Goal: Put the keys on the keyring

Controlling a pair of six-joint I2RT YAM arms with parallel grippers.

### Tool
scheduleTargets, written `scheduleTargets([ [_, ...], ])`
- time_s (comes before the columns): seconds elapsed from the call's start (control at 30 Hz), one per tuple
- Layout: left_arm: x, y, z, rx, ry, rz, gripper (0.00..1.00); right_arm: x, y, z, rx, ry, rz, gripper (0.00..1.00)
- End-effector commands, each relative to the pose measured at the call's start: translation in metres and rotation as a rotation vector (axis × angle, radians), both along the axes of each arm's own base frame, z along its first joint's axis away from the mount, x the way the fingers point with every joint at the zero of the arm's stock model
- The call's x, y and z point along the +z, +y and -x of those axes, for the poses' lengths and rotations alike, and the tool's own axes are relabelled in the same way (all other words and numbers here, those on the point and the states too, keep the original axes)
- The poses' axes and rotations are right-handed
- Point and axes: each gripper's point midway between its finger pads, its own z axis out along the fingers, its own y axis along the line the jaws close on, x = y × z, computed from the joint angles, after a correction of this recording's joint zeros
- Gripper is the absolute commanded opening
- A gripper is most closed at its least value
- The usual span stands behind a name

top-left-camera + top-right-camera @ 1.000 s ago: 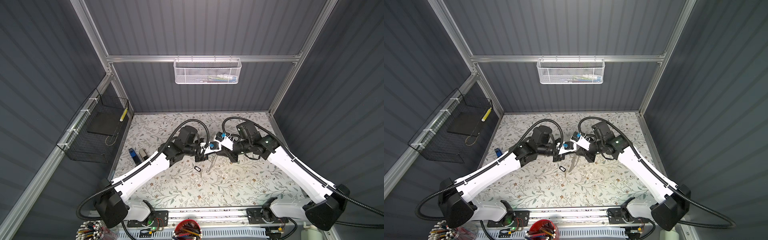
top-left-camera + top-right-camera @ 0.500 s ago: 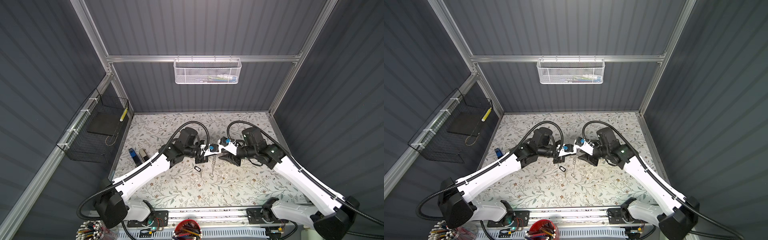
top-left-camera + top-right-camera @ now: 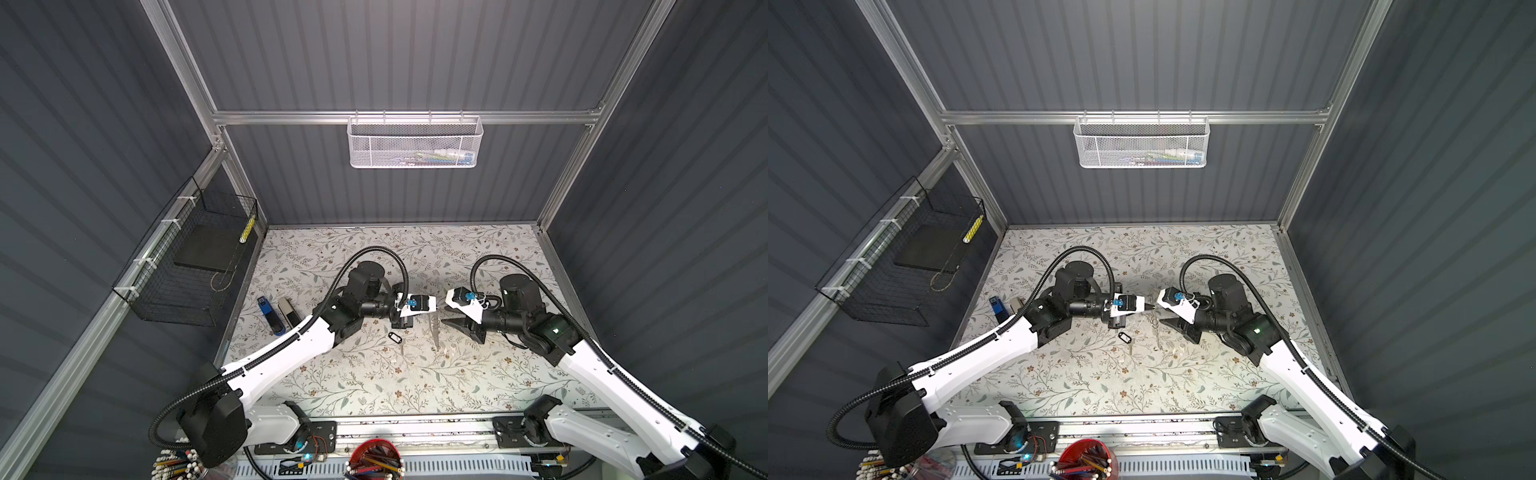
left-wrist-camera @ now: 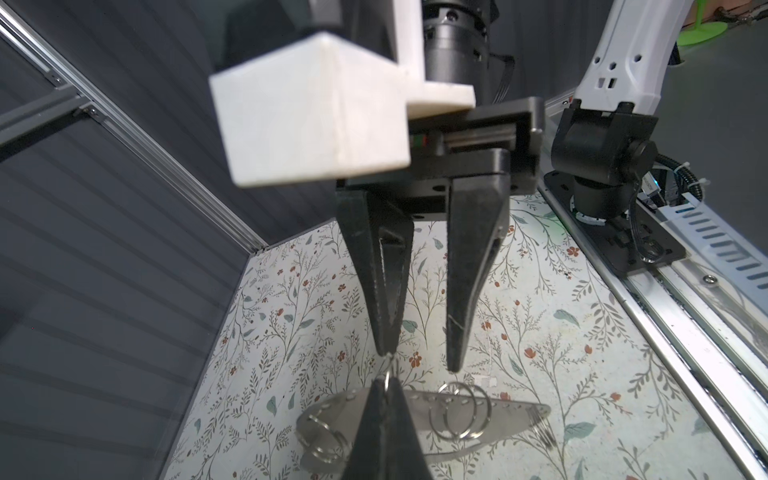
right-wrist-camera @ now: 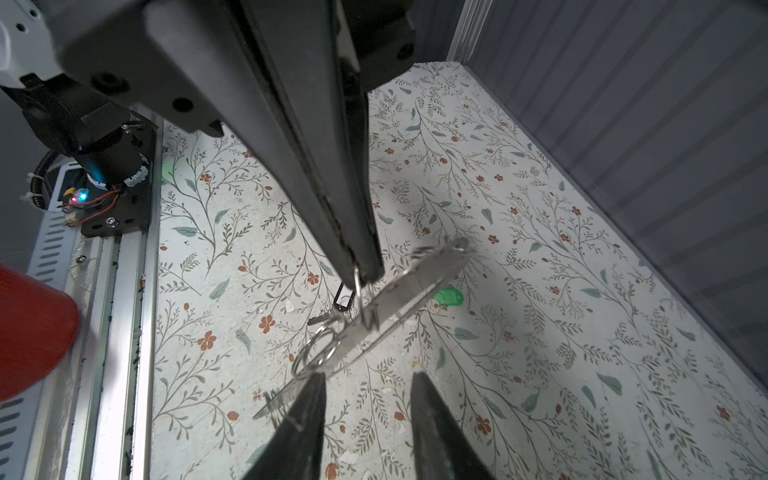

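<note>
The keyring (image 5: 409, 291), a flat grey oblong plate with metal loops along its edge, hangs edge-on above the table, as both top views (image 3: 434, 332) (image 3: 1157, 330) show. My left gripper (image 4: 384, 386) is shut on one small loop at its rim, and the plate (image 4: 515, 415) dangles below. My right gripper (image 5: 368, 399) is open, close beside the plate, with nothing between its fingers. One of its fingertips (image 4: 386, 349) is right at the held loop. Both keys lie on the table below: one with a green tag (image 5: 448, 297), one with a black-rimmed tag (image 3: 395, 337).
A blue stapler (image 3: 268, 316) and a grey stapler (image 3: 289, 311) lie at the table's left edge. A black wire basket (image 3: 191, 266) hangs on the left wall, a white mesh basket (image 3: 415, 141) on the back wall. A red pencil cup (image 3: 376, 459) stands in front.
My right gripper has opened and drawn back to the right, away from the left gripper's tip. The left gripper has stayed shut, with the keyring hanging from it.
</note>
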Motion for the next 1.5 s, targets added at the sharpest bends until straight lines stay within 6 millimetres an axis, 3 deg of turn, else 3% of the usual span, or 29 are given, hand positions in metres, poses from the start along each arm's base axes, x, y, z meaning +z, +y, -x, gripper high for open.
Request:
scheduleTargets([
  [0.0, 0.017, 0.002, 0.007, -0.039, -0.014, 0.063, 0.00, 0.025, 0.008, 0.000, 0.031, -0.060, -0.087, 0.35],
  [0.33, 0.019, 0.001, 0.007, -0.049, 0.010, 0.079, 0.00, 0.029, 0.013, -0.003, 0.046, -0.065, -0.101, 0.31],
  [0.5, 0.016, 0.010, -0.004, -0.016, 0.061, 0.102, 0.00, 0.013, 0.003, -0.019, -0.074, -0.043, -0.071, 0.39],
  [0.63, 0.017, 0.024, -0.019, 0.013, 0.102, 0.132, 0.00, 0.001, -0.001, -0.025, -0.140, -0.013, -0.092, 0.40],
  [0.87, 0.012, 0.049, -0.039, 0.062, 0.126, 0.143, 0.00, -0.045, 0.009, -0.037, -0.196, 0.151, -0.038, 0.37],
  [1.2, 0.010, 0.105, -0.074, 0.274, 0.103, 0.178, 0.00, -0.109, 0.044, -0.037, -0.138, 0.126, 0.123, 0.35],
  [1.4, 0.007, 0.130, -0.092, 0.400, 0.088, 0.198, 0.00, -0.156, 0.068, -0.021, -0.004, 0.110, 0.322, 0.30],
  [1.47, 0.003, 0.136, -0.097, 0.420, 0.084, 0.193, 0.00, -0.162, 0.072, -0.021, 0.018, 0.089, 0.335, 0.30],
])
